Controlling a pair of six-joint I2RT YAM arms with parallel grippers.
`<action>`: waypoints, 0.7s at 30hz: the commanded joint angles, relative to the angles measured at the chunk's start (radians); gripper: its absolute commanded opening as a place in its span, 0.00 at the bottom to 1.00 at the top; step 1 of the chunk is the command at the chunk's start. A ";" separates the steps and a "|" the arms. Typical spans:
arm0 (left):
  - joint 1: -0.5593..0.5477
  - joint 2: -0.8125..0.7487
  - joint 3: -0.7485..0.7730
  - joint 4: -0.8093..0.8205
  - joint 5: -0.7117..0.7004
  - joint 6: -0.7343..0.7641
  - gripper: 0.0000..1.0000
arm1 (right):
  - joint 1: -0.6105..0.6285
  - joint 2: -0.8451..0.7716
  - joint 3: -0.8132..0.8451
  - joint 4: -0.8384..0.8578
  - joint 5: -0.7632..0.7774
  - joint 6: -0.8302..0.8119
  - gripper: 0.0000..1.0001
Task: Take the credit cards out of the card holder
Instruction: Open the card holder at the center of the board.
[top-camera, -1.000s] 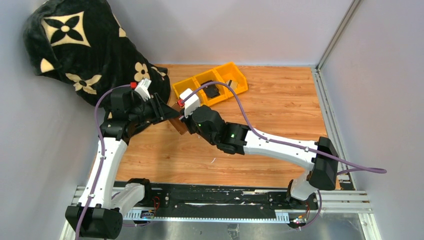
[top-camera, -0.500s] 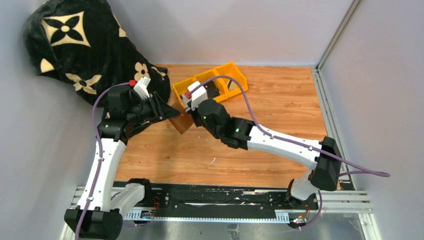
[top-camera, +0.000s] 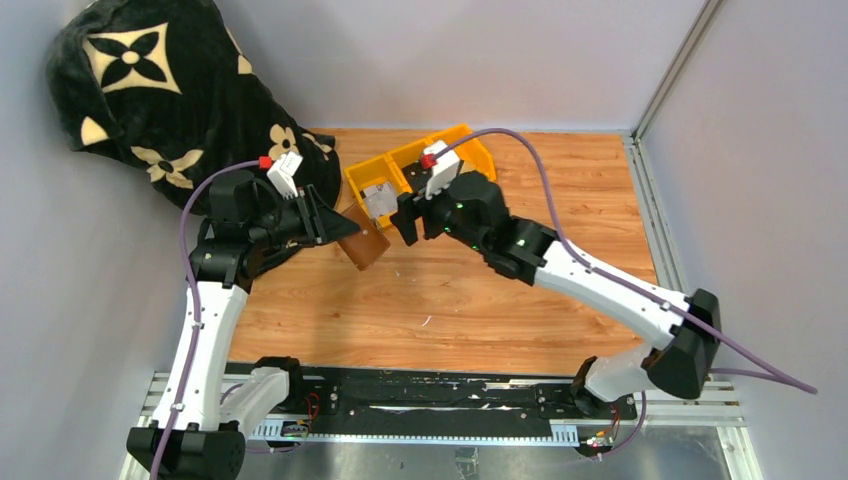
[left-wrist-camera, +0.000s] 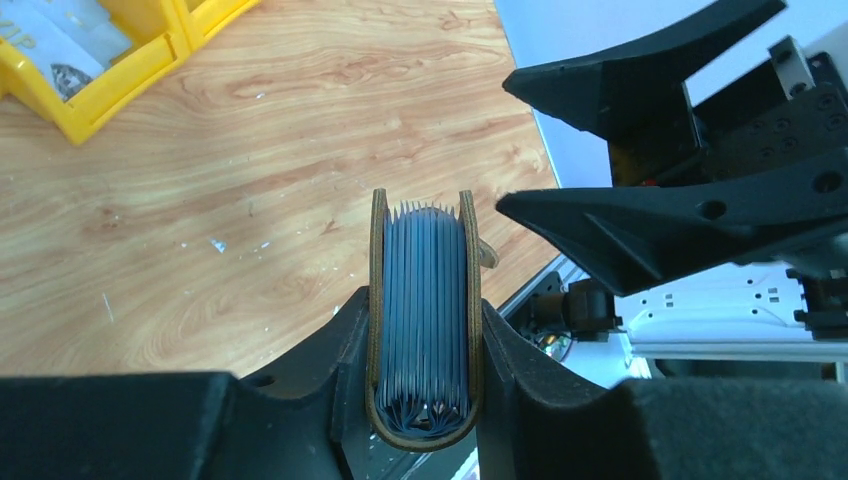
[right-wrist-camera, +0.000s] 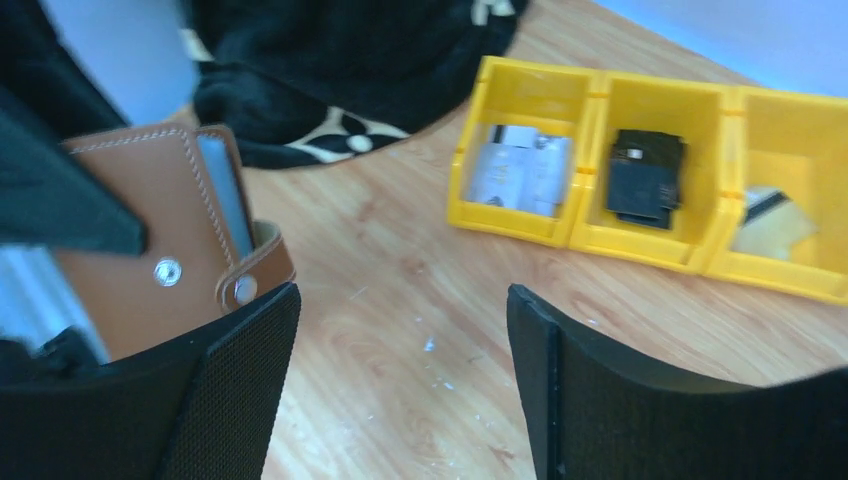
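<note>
— What's in the yellow tray (right-wrist-camera: 560, 235)?
— Pale cards (right-wrist-camera: 518, 168) in its left compartment, a black object (right-wrist-camera: 645, 178) in the middle one.
— And the card holder (top-camera: 362, 245)?
— Centre-left, clamped in my left fingers (left-wrist-camera: 320, 400); right fingers (right-wrist-camera: 235, 385) spread, empty.

A fabric bundle (top-camera: 150, 90) fills the table's (top-camera: 560, 220) far-left corner. Just right of it, along the far edge, lies a three-compartment tray (right-wrist-camera: 520, 235), slanted so that its right end sits farther back. Its left compartment holds cards (right-wrist-camera: 518, 170), the middle one a small flat object (right-wrist-camera: 645, 178) and the right one a sheet-like item (right-wrist-camera: 770, 225). Before the tray's left end, the card holder (top-camera: 365, 245) hangs above the table between the left gripper's (top-camera: 345, 232) fingers. The right gripper (top-camera: 405, 218) is just right of it, apart, at the tray's near side.
</note>
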 joint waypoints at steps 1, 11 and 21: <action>0.000 -0.024 0.057 0.043 0.081 0.008 0.00 | -0.089 -0.115 -0.127 0.068 -0.429 0.131 0.80; 0.001 -0.045 0.058 0.166 0.139 -0.106 0.00 | -0.094 -0.203 -0.393 0.599 -0.655 0.363 0.83; 0.000 -0.077 0.044 0.240 0.168 -0.186 0.00 | -0.082 -0.094 -0.329 0.645 -0.556 0.410 0.83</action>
